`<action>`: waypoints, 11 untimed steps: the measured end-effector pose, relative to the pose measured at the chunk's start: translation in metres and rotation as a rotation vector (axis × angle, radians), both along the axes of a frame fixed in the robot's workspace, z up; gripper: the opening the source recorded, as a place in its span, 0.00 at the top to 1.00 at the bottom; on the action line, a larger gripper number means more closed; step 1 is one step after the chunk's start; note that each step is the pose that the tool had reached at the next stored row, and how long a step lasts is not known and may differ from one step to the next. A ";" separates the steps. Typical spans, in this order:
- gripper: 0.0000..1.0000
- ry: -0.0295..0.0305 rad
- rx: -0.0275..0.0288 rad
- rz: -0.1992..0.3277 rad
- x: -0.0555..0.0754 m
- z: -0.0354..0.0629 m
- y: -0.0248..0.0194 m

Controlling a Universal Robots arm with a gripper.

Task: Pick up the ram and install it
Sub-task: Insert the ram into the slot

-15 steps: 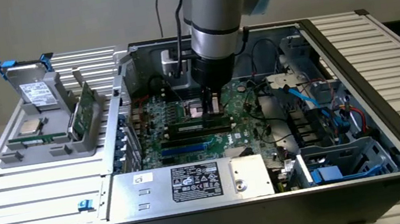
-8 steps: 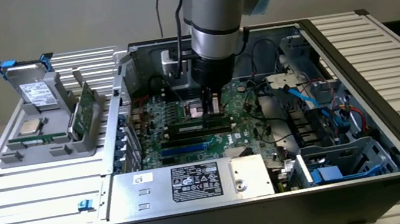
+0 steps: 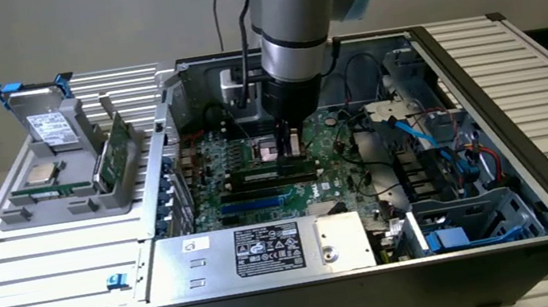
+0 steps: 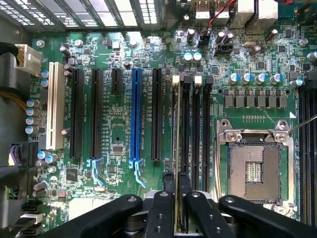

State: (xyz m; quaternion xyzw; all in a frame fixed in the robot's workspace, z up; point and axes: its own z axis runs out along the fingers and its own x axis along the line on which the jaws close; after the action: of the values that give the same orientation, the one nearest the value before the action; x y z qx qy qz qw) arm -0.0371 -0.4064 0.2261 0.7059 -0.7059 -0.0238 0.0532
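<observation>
Robotics test lab. Open computer case (image 3: pixel 382 292) lies on a slatted metal bench (image 3: pixel 41 270). Robot arm (image 3: pixel 294 28) above the case, grey parts fixture (image 3: pixel 64 203) beside it at the exterior view's left.

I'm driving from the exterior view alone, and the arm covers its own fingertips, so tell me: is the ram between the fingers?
Observer: Yes, the wrist view shows the gripper shut on the ram, seen edge-on.
Operator: Over which slot?
Observer: It runs along the end one of the four memory slots, on the side of the blue slot. Seated or not, I cannot tell.
Operator: And the processor socket?
Observer: The socket holds no chip.
</observation>
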 end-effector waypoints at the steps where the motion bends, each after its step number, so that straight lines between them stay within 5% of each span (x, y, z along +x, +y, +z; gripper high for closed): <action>1: 0.85 -0.0003 0.0000 0.000 0.000 -0.0001 0.0003; 11: 0.85 -0.0018 -0.0002 0.001 -0.001 -0.0004 0.0019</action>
State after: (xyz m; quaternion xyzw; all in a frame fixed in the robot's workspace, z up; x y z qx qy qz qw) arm -0.0380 -0.4045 0.2257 0.7063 -0.7056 -0.0231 0.0527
